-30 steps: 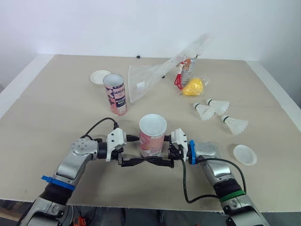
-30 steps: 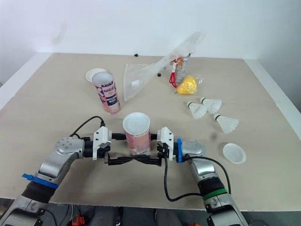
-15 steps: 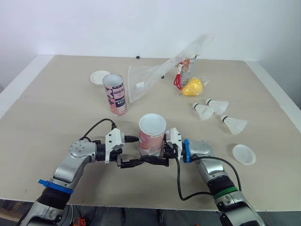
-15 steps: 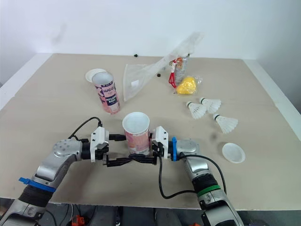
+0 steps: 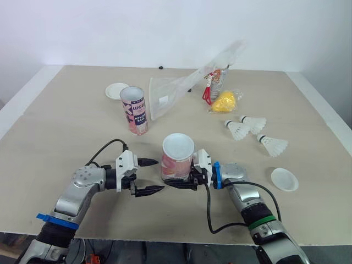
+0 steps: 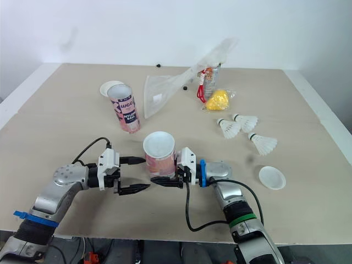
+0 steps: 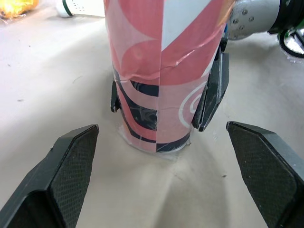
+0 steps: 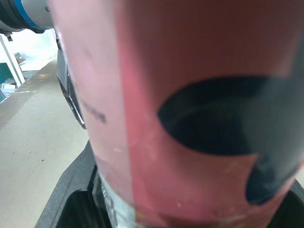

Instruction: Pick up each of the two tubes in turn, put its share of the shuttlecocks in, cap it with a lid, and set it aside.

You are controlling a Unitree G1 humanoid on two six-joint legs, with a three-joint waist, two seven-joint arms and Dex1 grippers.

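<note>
Clasping tube [image 5: 177, 157]: right hand [image 5: 171, 180] | left hand [image 5: 159, 175] spread beside | second tube [image 5: 135, 110] beyond

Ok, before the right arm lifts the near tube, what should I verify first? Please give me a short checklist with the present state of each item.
1. The right tool is closed on the near tube, one finger on each side: ok.
2. The left tool is open and apart from the tube: ok.
3. The tube stands upright, mouth closed, a lid on it: ok.
4. The grip is firm enough for a lift: cannot tell.
5. Three shuttlecocks lie loose on the robot's right side, ready to pick: ok.
6. A lid lies free beside the right arm: ok.
</note>
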